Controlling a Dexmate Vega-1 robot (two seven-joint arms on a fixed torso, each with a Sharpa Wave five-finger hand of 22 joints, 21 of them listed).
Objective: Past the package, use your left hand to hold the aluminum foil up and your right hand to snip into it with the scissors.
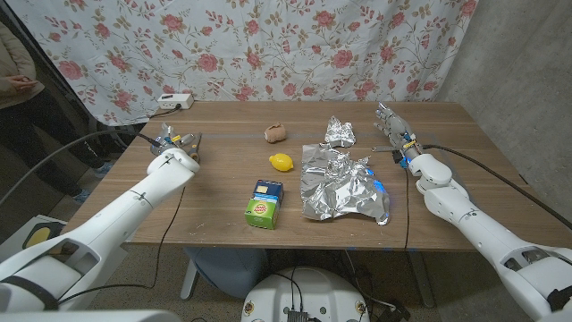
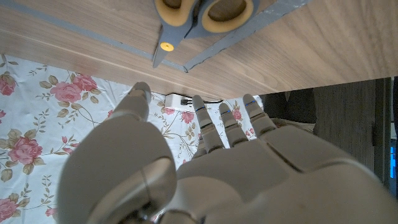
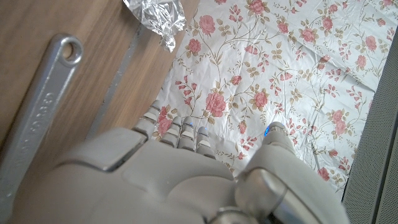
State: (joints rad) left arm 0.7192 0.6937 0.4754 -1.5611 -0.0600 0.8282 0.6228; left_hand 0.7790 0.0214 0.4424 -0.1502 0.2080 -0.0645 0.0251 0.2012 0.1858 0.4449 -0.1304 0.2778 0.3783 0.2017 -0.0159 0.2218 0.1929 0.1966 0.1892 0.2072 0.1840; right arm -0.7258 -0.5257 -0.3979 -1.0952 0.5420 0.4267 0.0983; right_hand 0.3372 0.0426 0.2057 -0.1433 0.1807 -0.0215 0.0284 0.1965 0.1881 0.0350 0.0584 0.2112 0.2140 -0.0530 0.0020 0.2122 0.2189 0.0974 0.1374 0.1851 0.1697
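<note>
Left to right. Your left hand (image 1: 175, 148) sits at the table's left-rear, fingers apart and straight, nothing in it. In the left wrist view its fingers (image 2: 208, 127) reach out with the yellow-and-grey-handled scissors (image 2: 199, 18) just past the fingertips, not touching. Note the scissors are on the left side, but the task wants them in the right hand, so you'll likely need a handover or a long reach.

Centre: the green-and-blue cardboard package (image 1: 264, 204) is near the front edge, a yellow lemon (image 1: 281, 162) behind it, a brown lumpy object (image 1: 276, 133) further back. Can't tell what that last one is.

Right of centre: the large crinkled sheet of silver aluminum foil (image 1: 343, 186) lies just right of the package and runs back past it. A smaller crumpled silver foil ball (image 1: 339, 132) is behind it. The foil will handle light, thin and floppy; it tears and creases easily and won't hold stiff. Pinch a raised edge at the sheet's far corner and lift gently, so a free flap stands for the blades.

Right: your right hand (image 1: 393, 125) stands at the table's right-rear beside the foil, fingers extended and spread, holding nothing. In the right wrist view a grey metal wrench (image 3: 40, 106) lies on the wooden table (image 3: 93, 56) next to it, untouched. Both arms are stretched low over the table, and nothing has been picked up yet.
</note>
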